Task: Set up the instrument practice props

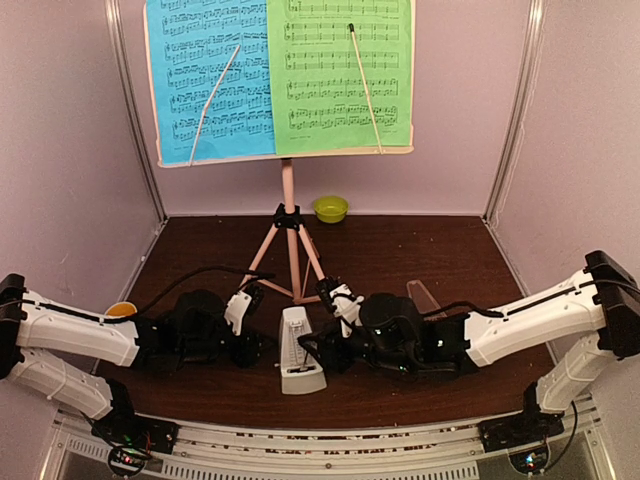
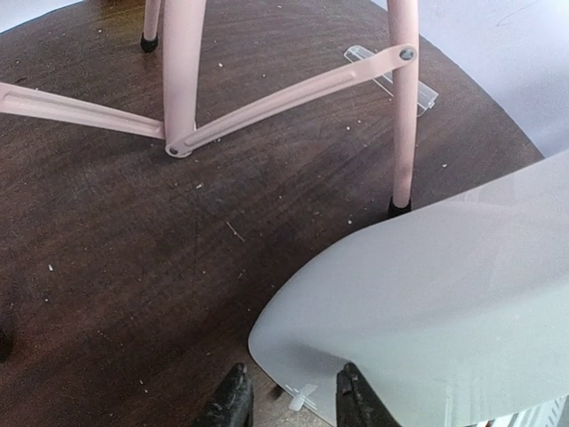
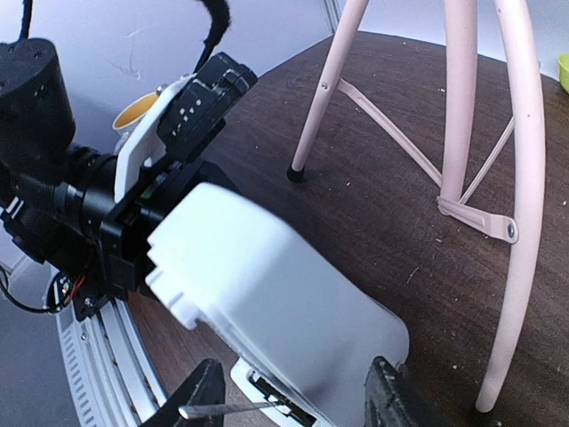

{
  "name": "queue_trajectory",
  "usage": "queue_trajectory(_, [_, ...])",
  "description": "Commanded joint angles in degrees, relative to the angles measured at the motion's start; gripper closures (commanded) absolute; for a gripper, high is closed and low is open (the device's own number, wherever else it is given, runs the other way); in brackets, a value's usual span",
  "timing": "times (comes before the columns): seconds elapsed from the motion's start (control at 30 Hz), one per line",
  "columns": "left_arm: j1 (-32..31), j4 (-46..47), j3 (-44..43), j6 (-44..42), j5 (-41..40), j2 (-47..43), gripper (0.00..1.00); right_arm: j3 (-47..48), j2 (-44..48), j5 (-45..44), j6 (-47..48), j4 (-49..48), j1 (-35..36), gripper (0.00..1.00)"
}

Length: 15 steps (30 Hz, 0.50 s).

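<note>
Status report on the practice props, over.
Left gripper, right gripper straddle metronome, grip unconfirmed. Blue sheet, green sheet on music stand. Stand leg close beside metronome.

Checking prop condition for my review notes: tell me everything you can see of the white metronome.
The metronome is a small white pyramid, smooth plastic by its look, standing upright on the dark wooden table just in front of the pink stand's tripod legs. It sits between both arms. The left gripper is part open beside it. The right gripper straddles the opposite side, with a gap showing at one finger.
</note>
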<state>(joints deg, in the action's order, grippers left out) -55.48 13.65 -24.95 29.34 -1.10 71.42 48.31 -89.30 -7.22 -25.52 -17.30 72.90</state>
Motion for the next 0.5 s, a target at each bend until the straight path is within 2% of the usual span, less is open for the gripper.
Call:
queue_trajectory(0.0, [0.02,2.54,0.13,-0.92,-0.04,-1.77,0.65,-2.47,3.27,0.4,0.02,-1.08,0.46,0.43])
queue_trajectory(0.17, [0.02,2.1,0.77,-0.53,-1.18,-3.64,0.59,-2.69,3.47,-0.46,-0.26,-0.67,0.95,0.38])
queue_trajectory(0.3, [0.03,1.03,1.37,0.07,-2.74,-5.64,0.46,-1.56,3.04,-2.3,-1.16,-0.11,1.51,0.33])
queue_trajectory(0.47, [0.02,1.02,2.97,1.46,-4.57,-9.24,0.33,0.21,2.24,-5.76,-3.1,2.49,1.96,0.32])
